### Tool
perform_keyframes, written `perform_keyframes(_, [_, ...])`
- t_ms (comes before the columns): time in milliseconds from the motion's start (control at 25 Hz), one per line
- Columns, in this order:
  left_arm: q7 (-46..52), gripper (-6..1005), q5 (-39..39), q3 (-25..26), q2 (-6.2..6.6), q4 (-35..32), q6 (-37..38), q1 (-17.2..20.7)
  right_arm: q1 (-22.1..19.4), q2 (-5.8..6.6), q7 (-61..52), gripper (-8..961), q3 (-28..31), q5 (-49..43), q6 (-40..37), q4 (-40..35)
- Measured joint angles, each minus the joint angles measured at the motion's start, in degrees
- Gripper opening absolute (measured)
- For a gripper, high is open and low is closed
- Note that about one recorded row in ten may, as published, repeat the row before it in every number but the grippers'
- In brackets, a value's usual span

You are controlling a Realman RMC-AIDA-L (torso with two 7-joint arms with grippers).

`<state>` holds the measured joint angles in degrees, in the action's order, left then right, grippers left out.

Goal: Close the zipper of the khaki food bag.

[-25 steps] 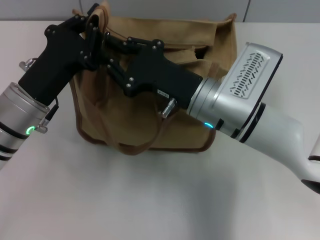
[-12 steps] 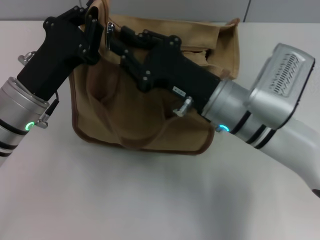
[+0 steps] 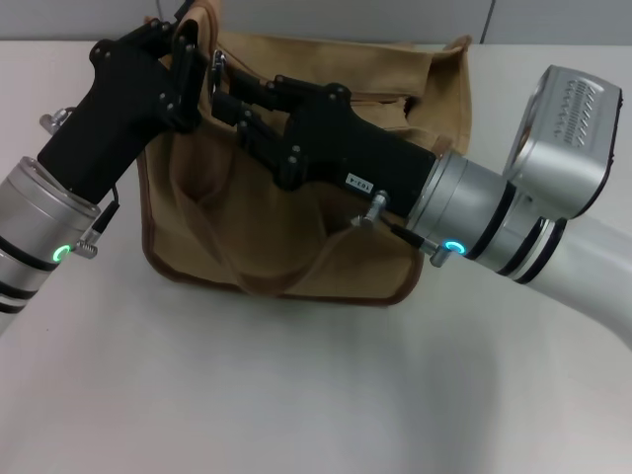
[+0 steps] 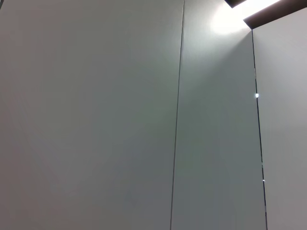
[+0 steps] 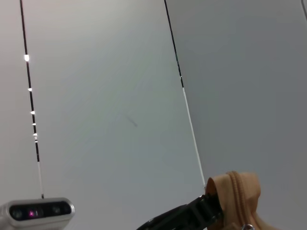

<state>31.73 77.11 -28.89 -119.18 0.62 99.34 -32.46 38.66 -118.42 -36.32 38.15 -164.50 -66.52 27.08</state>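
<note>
You had the soft, slumping khaki food bag (image 3: 296, 237) on the table (image 3: 296, 395), left gripper (image 3: 188, 44) pinching its end corner, right gripper (image 3: 225, 94) beside the zipper (image 3: 219, 67) pull.

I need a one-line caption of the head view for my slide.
Both grippers meet at the upper left corner of the khaki food bag: left gripper pinching the fabric, right gripper beside the zipper pull.

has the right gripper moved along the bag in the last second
Yes. The right gripper has shifted only a little, and is still beside the left gripper at the left corner.
</note>
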Motion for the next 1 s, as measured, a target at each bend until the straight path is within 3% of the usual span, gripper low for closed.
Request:
perform_keyframes(480, [0.0, 22, 0.1, -0.3, 0.00, 0.0, 0.0, 0.1, 3.4, 0.53, -13.6, 282, 0.4, -2.8, -0.6, -3.8])
perform_keyframes(680, [0.0, 22, 0.1, -0.2, 0.00, 0.0, 0.0, 0.2, 2.7, 1.62, -17.9, 286, 0.5, -2.8, -6.9, -6.1])
perform_keyframes(840, [0.0, 23, 0.0, -0.3, 0.00, 0.0, 0.0, -0.1, 5.5, 2.59, -23.4, 303, -2.1, -2.8, -11.2, -10.2])
perform_keyframes(1000, [0.0, 23, 0.1, -0.3, 0.00, 0.1, 0.0, -0.3, 8.4, 2.07, -27.4, 365, -3.9, -2.8, -12.1, -14.2])
